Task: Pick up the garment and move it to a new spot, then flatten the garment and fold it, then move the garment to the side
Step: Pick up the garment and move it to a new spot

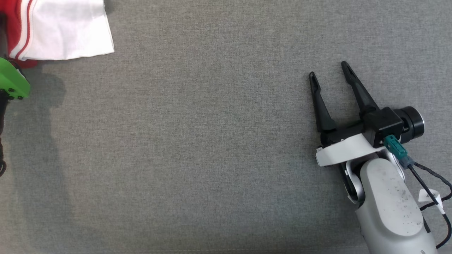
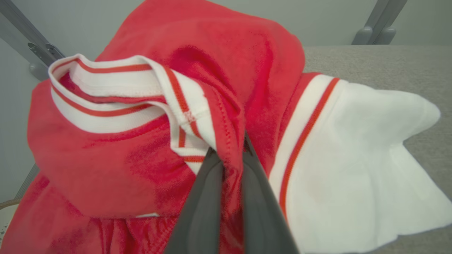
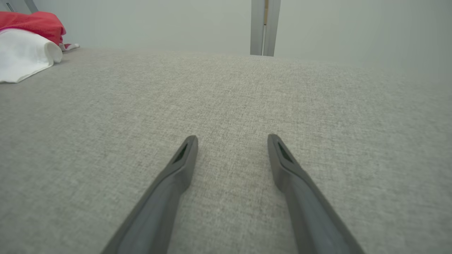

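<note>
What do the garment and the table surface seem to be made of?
The garment: likely soft fleecy knit, matte, with fuzzy red nap and stitched striped trim. The table surface: apparently grey woven fabric, matte, showing a fine heathered weave.

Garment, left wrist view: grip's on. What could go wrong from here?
1. The left gripper is shut on just a thin red fold beside the striped collar; it could slip on the lift.
2. The garment is bunched, so a one-point lift may drag its white part and twist it.
3. The right gripper sits open far across the grey surface, no help if it drops.
</note>
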Tool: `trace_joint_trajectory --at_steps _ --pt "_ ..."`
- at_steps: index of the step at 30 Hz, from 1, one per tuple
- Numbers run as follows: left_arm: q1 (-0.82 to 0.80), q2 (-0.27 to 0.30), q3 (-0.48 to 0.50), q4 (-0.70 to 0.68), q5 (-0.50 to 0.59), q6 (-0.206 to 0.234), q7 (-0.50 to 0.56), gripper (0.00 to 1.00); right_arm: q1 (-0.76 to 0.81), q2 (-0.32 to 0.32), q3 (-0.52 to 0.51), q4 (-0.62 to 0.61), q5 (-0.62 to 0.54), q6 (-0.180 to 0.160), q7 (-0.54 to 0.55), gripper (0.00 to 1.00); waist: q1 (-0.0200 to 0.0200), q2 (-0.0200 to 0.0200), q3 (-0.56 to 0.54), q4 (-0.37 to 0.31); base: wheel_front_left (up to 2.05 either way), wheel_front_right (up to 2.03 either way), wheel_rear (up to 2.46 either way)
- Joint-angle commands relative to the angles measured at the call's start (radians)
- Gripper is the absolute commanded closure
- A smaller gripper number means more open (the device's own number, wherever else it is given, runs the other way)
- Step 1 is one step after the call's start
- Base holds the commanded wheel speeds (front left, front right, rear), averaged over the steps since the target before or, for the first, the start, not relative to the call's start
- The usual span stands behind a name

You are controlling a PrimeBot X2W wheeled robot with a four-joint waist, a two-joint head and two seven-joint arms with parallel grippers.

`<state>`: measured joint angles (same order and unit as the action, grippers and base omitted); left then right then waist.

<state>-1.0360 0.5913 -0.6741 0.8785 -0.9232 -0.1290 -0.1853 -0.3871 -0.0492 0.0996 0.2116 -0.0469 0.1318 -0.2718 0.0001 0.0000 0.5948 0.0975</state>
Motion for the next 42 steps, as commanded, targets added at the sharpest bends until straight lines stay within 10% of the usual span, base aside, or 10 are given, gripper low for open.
trace_joint_trajectory --at_steps 1,15,30,42 --pt "-0.025 0.028 -0.018 -0.021 0.012 -0.003 0.000 1.00 0.078 -0.014 -0.007 0.063 0.014 -0.002 0.013 0.00 -0.0001 0.0000 -0.063 0.038 0.00 0.00 0.00" --pt "-0.132 0.227 -0.078 -0.440 0.004 -0.002 0.100 1.00 0.144 -0.003 0.038 0.076 0.114 -0.002 0.007 0.00 -0.0001 0.0000 -0.288 0.048 0.00 0.00 0.00" --pt "0.009 0.175 -0.124 -1.139 -0.263 0.101 0.329 1.00 0.172 -0.002 0.072 0.045 0.204 -0.002 0.007 0.00 -0.0001 0.0000 -0.332 -0.190 0.00 0.00 0.00" --pt "0.021 -0.019 -0.366 -0.747 -0.143 0.119 0.439 1.00 0.163 0.000 0.136 -0.006 0.314 -0.002 0.007 0.00 -0.0001 0.0000 -0.217 -0.501 0.00 0.00 0.00"
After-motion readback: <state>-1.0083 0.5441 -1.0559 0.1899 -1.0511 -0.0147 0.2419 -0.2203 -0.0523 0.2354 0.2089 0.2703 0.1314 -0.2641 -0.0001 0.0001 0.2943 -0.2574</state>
